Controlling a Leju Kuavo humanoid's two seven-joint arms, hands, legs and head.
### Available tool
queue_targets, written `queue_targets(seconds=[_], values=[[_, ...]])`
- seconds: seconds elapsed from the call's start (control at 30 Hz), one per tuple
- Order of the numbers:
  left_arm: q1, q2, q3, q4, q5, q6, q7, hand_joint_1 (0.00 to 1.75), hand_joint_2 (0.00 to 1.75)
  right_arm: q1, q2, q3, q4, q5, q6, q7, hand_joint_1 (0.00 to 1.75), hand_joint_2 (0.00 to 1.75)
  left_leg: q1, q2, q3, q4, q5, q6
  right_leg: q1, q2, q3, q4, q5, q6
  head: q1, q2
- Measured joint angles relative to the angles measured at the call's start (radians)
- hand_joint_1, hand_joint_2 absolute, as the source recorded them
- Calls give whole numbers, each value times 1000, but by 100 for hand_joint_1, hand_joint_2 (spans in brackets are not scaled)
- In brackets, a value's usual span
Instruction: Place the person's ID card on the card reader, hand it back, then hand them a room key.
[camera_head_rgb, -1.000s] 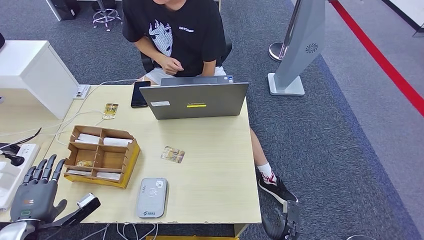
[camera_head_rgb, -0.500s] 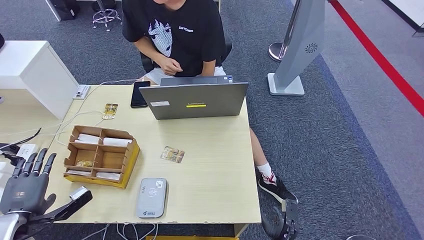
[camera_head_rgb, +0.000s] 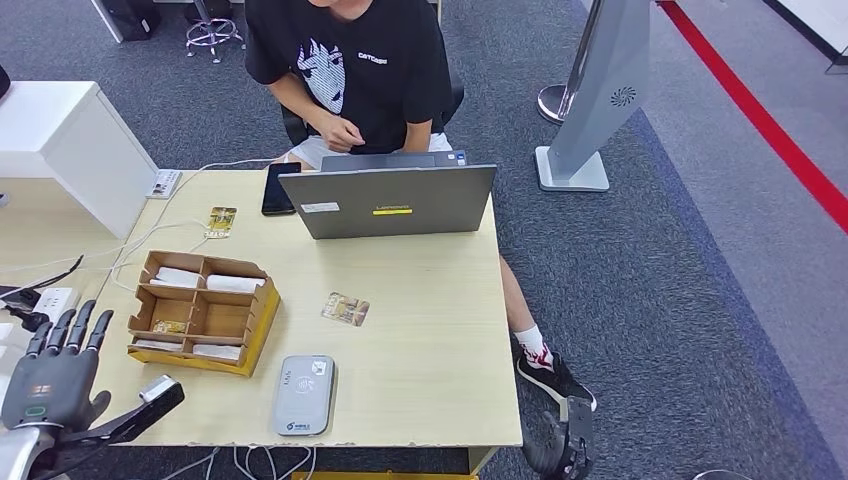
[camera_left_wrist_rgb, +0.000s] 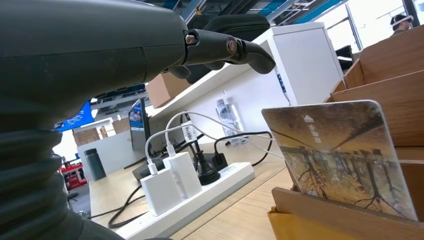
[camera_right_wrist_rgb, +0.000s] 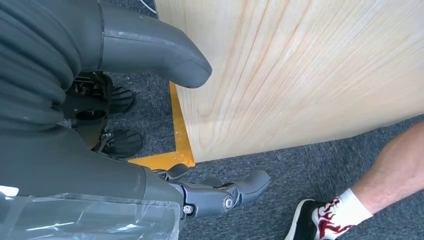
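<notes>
Desk (camera_head_rgb: 430, 300): two cards, one reader (camera_head_rgb: 304, 395)

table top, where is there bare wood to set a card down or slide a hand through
The widest bare stretch of the pale wooden table runs from the open grey laptop down to the near edge, right of the small patterned card and the flat grey card reader. The left side is crowded: brown compartmented cardboard tray, white cables, the left hand.

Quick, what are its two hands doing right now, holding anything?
Left hand: open, fingers spread, holding nothing, left of the tray.
Right hand: open, holding nothing, hanging beside the table.
</notes>
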Motion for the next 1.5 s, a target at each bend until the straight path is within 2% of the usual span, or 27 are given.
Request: queue_targets(seconds=[0.53,1.4,1.43,1.5], values=[[-38,-17,-53,14,-39,0,-4,0,175,-5,5,4,0,1,0,0,0,175,0,0,0,0,0,0,0,0,0,0,0,0,0,0],[-35,-17,-113,24,-38,1,3,0,175,-6,8,17,2,-2,7,0,0,175,0,0,0,0,0,0,0,0,0,0,0,0,0,0],[-35,-15,-114,24,-37,1,5,4,175,-6,8,18,2,-2,7,0,0,175,0,0,0,0,0,0,0,0,0,0,0,0,0,0],[-33,-11,-115,24,-34,0,7,91,175,-6,8,20,2,-2,7,0,0,175,0,0,0,0,0,0,0,0,0,0,0,0,0,0]])
